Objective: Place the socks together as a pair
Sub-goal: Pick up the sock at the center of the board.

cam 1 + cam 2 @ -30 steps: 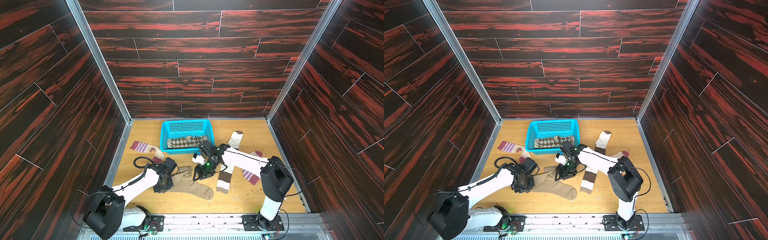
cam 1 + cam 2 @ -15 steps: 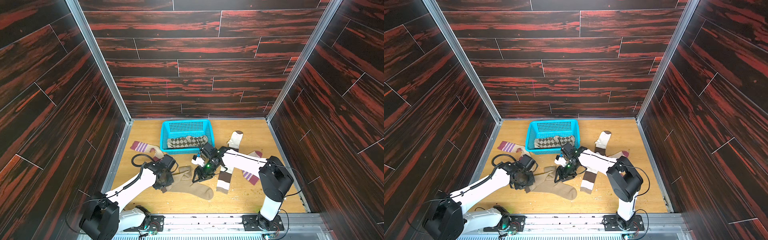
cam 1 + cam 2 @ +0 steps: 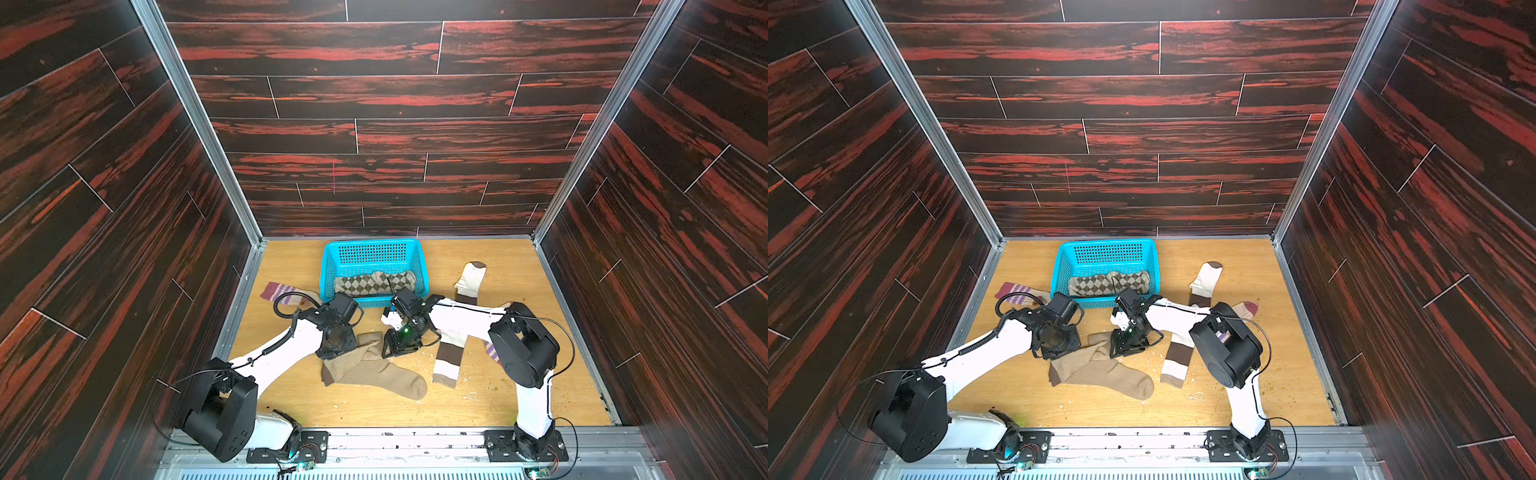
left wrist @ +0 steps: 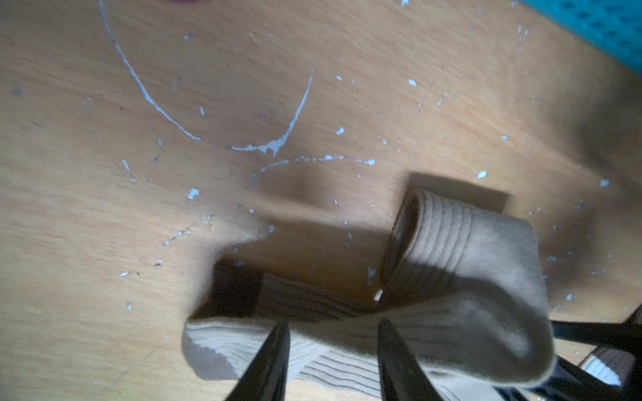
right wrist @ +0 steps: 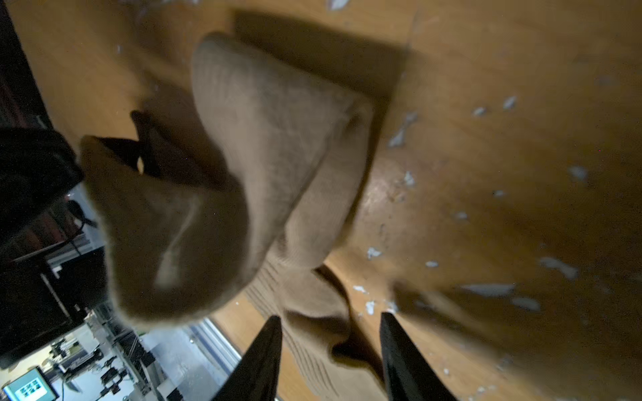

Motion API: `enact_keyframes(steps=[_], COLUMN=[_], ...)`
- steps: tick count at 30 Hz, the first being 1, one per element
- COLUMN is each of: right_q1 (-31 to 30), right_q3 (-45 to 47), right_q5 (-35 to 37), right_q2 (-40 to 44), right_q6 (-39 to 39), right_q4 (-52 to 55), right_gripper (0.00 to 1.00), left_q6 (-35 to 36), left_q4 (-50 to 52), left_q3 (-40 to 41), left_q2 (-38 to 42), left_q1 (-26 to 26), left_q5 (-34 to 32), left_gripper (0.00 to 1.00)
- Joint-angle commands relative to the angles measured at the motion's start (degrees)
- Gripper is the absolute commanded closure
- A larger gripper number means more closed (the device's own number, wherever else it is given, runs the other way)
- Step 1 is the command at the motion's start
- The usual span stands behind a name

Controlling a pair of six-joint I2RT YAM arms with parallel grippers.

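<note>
You're pairing the ribbed tan socks before the blue basket; left hand and right hand straddle them half-open, seemingly empty, so align the cuffs next.

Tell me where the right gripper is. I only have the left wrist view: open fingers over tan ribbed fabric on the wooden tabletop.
Observer: In both top views the right gripper is over the bunched end of the same plain ribbed tan fabric socks, close beside the left gripper.
Operator: Is it clamped on them?
Observer: No. The right wrist view shows its jaws apart, with a loose fold of fabric between them.
Operator: Anything in the basket?
Observer: The blue perforated plastic basket holds tan fabric socks with brown argyle diamonds.
</note>
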State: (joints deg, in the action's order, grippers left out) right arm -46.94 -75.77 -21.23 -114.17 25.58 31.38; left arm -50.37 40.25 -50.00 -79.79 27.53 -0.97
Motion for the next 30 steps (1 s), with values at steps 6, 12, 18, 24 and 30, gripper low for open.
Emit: enact_keyframes(steps=[6,12,18,24,30], right_q1=[-1.9,-3.5,-4.0,-4.3,-4.3], right_q3=[-6.0,-8.6,-10.9,-11.3,-9.0], right_q5=[6.5,7.0,10.4,10.8,7.7], right_q2=[-5.2,-8.1,-10.9,-7.8,-0.6], right_q6=[4.7,6.3,7.5,5.2,0.4], right_q4=[0.3,0.6,3.0,5.0,11.2], right_gripper=[0.52,0.53,0.77,1.0,1.0], left_q6=[-2.1,-4.9,-7.0,-5.8,-3.3], left_q4=[6.4,9.7,4.4,2.1,-2.5], left_q3=[1.1,6.4,14.7,15.6,15.6], left_q2=[9.9,19.6,21.6,15.4,9.8], left_q1=[-1.2,-1.2,-1.3,-2.6,-5.1], left_q5=[-0.3,1.6,2.7,-2.3,-2.7], left_gripper=[0.6,0.68,0.73,0.73,0.72])
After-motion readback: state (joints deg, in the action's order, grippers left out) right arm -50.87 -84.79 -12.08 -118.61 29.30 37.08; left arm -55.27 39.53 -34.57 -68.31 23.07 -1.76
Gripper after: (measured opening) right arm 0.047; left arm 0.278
